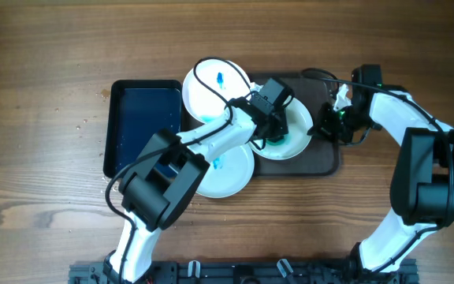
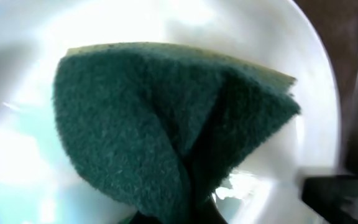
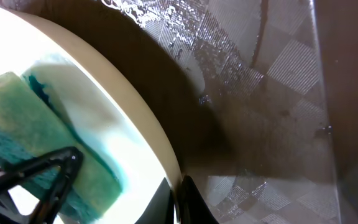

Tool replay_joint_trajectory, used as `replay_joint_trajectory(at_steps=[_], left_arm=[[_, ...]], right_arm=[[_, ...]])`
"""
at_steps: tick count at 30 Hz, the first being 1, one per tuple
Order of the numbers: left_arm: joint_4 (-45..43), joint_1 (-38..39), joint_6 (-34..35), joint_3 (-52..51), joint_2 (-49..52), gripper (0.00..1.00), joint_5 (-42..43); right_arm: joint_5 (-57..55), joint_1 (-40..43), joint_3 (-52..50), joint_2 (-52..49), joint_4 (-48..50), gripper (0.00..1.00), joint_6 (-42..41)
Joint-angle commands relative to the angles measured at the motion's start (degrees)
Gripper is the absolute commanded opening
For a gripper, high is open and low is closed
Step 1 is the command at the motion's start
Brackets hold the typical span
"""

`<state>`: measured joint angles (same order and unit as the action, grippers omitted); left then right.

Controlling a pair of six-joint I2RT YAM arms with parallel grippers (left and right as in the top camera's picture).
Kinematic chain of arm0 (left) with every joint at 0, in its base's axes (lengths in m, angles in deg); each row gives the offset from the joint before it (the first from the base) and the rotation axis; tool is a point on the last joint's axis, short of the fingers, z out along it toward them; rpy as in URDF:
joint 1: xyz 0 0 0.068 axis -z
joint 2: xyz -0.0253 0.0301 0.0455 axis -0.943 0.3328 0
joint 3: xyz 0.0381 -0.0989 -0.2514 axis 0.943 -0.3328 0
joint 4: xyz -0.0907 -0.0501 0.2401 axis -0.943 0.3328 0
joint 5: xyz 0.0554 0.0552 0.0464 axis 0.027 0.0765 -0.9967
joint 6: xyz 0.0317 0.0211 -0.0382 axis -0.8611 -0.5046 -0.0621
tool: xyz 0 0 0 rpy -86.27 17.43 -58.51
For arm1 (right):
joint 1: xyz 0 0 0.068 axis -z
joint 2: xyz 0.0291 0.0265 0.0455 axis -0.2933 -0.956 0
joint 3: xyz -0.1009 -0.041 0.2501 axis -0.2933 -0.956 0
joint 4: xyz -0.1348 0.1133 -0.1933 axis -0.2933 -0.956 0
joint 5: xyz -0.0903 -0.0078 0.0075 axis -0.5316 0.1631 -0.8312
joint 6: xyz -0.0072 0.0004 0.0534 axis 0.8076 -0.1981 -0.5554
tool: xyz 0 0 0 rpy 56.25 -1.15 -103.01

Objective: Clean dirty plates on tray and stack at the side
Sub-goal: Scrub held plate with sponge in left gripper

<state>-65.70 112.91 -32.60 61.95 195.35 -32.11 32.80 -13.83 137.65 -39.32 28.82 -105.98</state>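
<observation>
A white plate (image 1: 296, 136) lies on the dark brown tray (image 1: 327, 160). My left gripper (image 1: 271, 128) is shut on a green sponge (image 2: 154, 118) and presses it onto the plate (image 2: 319, 81). My right gripper (image 1: 322, 126) is shut on the plate's right rim (image 3: 151, 118), one finger on each side of it (image 3: 183, 202). The sponge (image 3: 48, 146) and a blue-green smear show on the plate in the right wrist view. The left fingers are mostly hidden under the sponge.
Two more white plates with blue stains lie on the left part of the tray, one at the back (image 1: 211, 85) and one nearer the front (image 1: 228, 170). A dark blue rectangular bin (image 1: 142, 126) stands further left. The tray surface (image 3: 266, 124) is wet.
</observation>
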Motion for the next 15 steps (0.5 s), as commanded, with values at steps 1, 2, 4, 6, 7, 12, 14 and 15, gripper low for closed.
replay_joint_trajectory(at_steps=[1,2,4,6,7,12,14,15], left_arm=[[-1.38,0.79,4.46,-1.14,4.50,0.04,7.08],[-1.97,0.79,4.46,-1.14,5.14,0.04,4.66],[-3.28,0.61,4.44,-1.14,6.08,0.04,-1.38],[-5.01,0.39,4.20,-1.14,6.93,0.04,-8.31],[-5.51,0.24,3.98,-1.14,7.08,0.04,-11.72],[-9.16,-0.31,-5.11,-1.11,7.08,0.04,-19.39],[-6.84,-0.31,-6.60,-1.11,7.06,0.04,-18.18],[-3.37,-0.31,-6.56,-1.11,7.06,0.04,-15.74]], right_arm=[[4.31,0.02,-2.19,-0.57,1.51,0.04,-0.22],[4.33,0.02,-2.19,-0.57,1.51,0.04,0.15],[4.33,0.02,-2.19,-0.57,1.51,0.04,0.20],[4.33,0.02,-2.19,-0.57,1.49,0.04,0.90],[4.31,0.02,-2.19,-0.57,1.36,0.04,1.05],[4.02,0.02,-2.19,-0.57,1.11,0.04,1.64],[4.02,0.02,-2.19,-0.57,1.11,0.04,1.64],[4.00,0.02,-2.19,-0.57,1.11,0.04,1.66]])
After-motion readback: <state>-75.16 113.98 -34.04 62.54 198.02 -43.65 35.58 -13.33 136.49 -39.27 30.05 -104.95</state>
